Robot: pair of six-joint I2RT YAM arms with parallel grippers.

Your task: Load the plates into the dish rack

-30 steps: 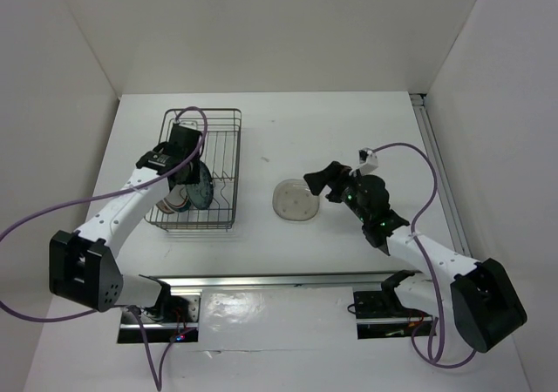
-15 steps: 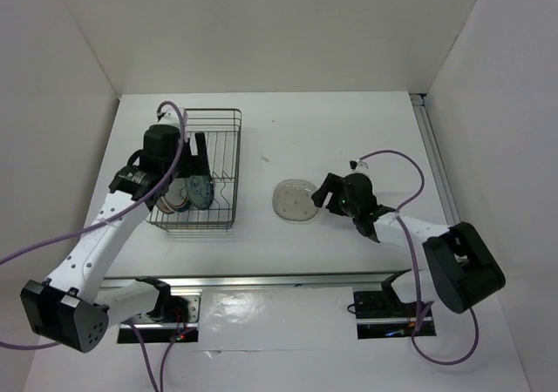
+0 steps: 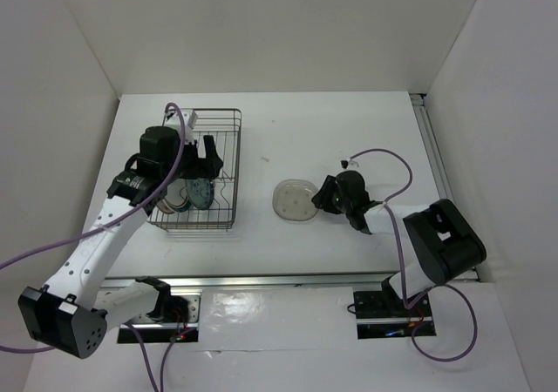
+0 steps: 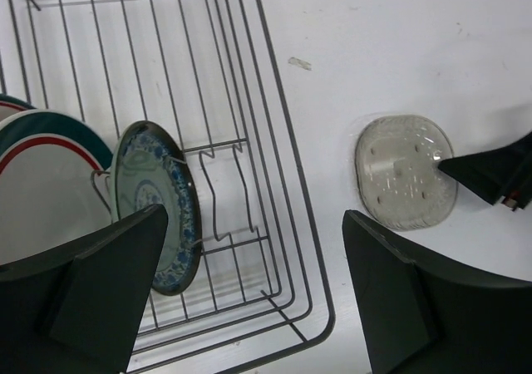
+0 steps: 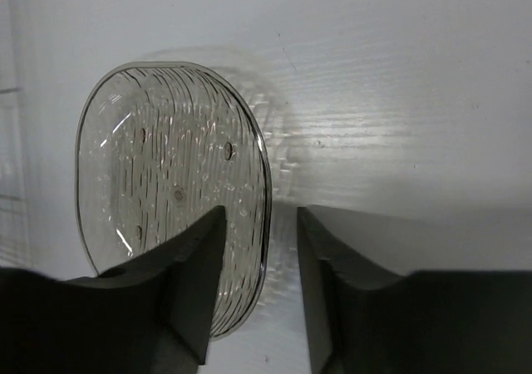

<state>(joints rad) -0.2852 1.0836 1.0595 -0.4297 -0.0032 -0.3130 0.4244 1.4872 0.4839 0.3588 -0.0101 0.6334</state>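
The dish rack stands at the left of the table. A teal-blue plate stands upright in its wire dividers, next to a white plate with dark rim band at the left. My left gripper hangs open above the rack, nothing between its wide jaws. The translucent pale grey plate lies flat on the table in the middle. My right gripper is low at that plate's right edge. In the right wrist view its jaws straddle the plate rim, open with a gap.
The rack's far half holds only bare wires. A metal rail runs along the near edge and another along the right side. White walls close in the table. Purple cables trail from both arms.
My left gripper let go of the teal-blue plate in the rack, opened wide and drew back. My right gripper dropped to the translucent plate's right edge and its jaws narrowed around the rim.
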